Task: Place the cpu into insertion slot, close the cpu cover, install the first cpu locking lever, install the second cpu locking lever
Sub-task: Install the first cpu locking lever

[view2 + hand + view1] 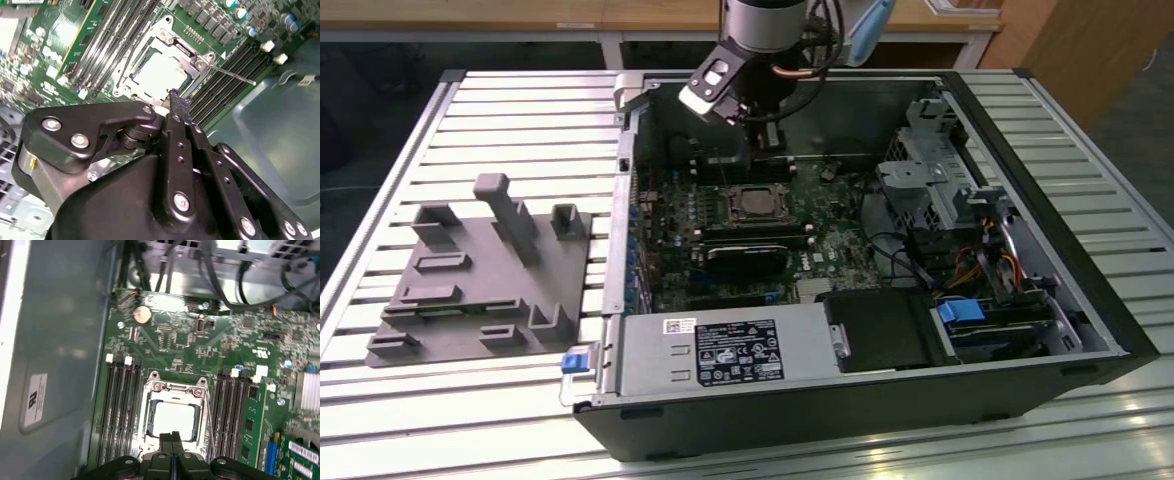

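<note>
**Item:** black linked-finger gripper [172, 436]. Fingers pressed together with nothing between them. Hangs in the upper middle of the exterior view, tips near the socket's edge; contact cannot be told.

**Item:** pale silver-grey square cpu [176, 420]. Seated in the small dark metal-rimmed insertion slot [149, 416] on the green circuit board [170, 340], at the centre of the exterior view, inside the open black computer case [1014, 395].

**Item:** thin silver windowed cpu cover [175, 388]. Appears folded down around the chip.

**Item:** thin bright metal lever rod [232, 74]. Juts out over the long black memory slots [222, 82]; judged unlatched.

**Hazards:**
- The closed tips may skid off so slim a rod and scrape the slots or the board.
- The rod is likely sprung and could snap back if let go short of its hook.
- Too low an approach could press on the chip's top.
- A cover not lying flat would resist the lever.
</note>
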Controlling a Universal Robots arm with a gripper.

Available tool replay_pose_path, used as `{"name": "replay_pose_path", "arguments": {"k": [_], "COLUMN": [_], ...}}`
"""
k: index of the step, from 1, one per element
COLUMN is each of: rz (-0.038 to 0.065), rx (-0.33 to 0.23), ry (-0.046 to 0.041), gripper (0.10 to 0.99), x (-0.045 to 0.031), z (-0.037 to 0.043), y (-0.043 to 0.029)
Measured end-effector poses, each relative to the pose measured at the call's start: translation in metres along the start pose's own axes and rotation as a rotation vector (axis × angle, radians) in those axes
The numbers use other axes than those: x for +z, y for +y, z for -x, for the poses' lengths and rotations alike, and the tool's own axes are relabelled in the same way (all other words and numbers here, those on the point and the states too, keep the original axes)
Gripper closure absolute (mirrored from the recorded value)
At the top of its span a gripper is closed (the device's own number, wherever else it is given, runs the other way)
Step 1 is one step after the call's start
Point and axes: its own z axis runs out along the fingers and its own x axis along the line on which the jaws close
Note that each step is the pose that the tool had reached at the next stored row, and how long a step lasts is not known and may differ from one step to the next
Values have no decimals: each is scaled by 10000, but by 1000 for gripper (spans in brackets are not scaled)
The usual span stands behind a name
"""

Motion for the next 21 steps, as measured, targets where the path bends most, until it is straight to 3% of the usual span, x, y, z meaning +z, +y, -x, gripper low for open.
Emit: {"name": "replay_pose_path", "arguments": {"k": [5,11,21], "rz": [-13,-23,-51], "rx": [-865,-1535,-3358], "ry": [29,53,116], "gripper": [980,980,980], "x": [3,5,17], "z": [0,-1,-1], "y": [0,-12,-12]}}
